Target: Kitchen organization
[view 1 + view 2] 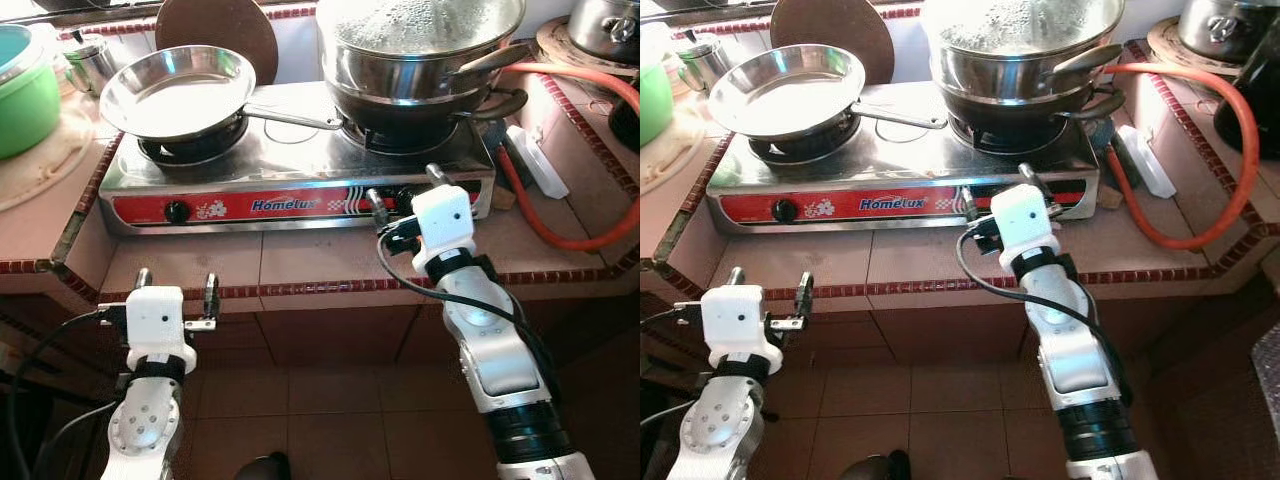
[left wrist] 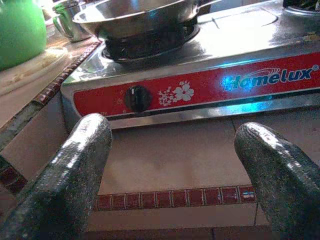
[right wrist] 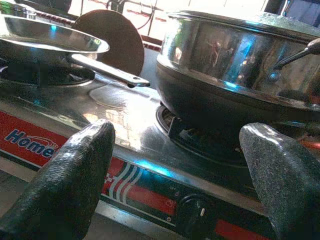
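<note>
Two-burner stove (image 1: 300, 190) on tiled table (image 1: 320, 262). Frying pan (image 1: 180, 90) on left burner; large steel pot (image 1: 420, 50) on right. Right pincer (image 1: 405, 192) spread, at the stove's right knob (image 3: 196, 216). Left pincer (image 1: 176, 292) spread, empty, at near table edge.

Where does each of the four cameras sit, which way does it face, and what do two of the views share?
Head, left eye: looks down at the red-fronted steel two-burner stove; left gripper and right gripper show.
Head, right eye: same scene.
Left wrist: faces the black left stove knob between black fingers.
Right wrist: faces the black right stove knob under the big steel lidded pot.
Shared: both wrist views show the shallow steel frying pan.
</note>
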`<state>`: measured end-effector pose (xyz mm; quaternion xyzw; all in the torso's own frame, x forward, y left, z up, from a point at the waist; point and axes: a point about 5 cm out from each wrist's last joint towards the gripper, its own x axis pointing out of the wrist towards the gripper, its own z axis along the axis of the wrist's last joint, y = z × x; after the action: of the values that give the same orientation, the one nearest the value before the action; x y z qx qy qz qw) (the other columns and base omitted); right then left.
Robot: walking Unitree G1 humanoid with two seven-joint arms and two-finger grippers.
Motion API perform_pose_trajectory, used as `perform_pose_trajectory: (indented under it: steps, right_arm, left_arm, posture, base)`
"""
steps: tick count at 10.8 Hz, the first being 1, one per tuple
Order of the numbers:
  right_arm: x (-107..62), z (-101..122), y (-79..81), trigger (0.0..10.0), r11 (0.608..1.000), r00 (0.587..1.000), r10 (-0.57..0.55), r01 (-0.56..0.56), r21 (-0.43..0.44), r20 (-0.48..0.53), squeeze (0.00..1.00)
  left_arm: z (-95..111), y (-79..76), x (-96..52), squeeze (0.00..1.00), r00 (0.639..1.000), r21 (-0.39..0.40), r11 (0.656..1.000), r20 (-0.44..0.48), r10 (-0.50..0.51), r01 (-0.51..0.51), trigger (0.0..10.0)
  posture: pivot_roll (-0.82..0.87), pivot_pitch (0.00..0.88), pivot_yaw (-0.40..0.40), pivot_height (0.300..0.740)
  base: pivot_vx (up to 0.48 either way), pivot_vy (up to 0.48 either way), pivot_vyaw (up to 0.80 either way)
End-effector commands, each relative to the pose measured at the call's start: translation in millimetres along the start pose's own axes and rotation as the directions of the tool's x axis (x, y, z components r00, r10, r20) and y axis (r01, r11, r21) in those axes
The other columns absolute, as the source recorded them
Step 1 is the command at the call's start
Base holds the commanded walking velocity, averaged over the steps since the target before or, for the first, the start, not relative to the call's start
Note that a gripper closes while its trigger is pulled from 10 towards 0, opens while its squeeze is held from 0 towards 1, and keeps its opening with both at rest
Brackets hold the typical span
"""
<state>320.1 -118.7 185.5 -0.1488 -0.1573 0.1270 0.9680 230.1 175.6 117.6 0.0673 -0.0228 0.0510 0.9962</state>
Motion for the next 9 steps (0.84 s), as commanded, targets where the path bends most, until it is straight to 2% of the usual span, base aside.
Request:
perform_pose_trajectory:
  steps: [1,5,9]
  right_arm:
    - [0.0,-0.5,3.1,10.0,1.000,1.000,0.007,-0.007,0.015,-0.004,0.00]
    - [1.5,-0.6,-0.1,10.0,1.000,1.000,-0.012,0.012,0.018,-0.008,0.00]
    - [2.0,-0.8,0.0,10.0,1.000,1.000,-0.015,0.016,0.021,-0.010,0.00]
  left_arm:
    - [-2.1,3.4,-0.9,0.00,1.000,0.007,1.000,-0.004,0.006,-0.006,10.0]
    - [-1.8,4.6,1.4,0.00,1.000,-0.006,1.000,-0.008,0.000,0.000,10.0]
    - [-2.0,4.7,1.4,0.00,1.000,-0.009,1.000,-0.015,-0.004,0.004,10.0]
  posture:
    - [-0.02,0.166,0.035,0.740]
    - [-0.03,0.170,0.042,0.740]
    - [-0.03,0.174,0.043,0.740]
  base:
    - [0.000,0.000,0.00]
    - [0.000,0.000,0.00]
    - [-0.274,0.000,0.00]
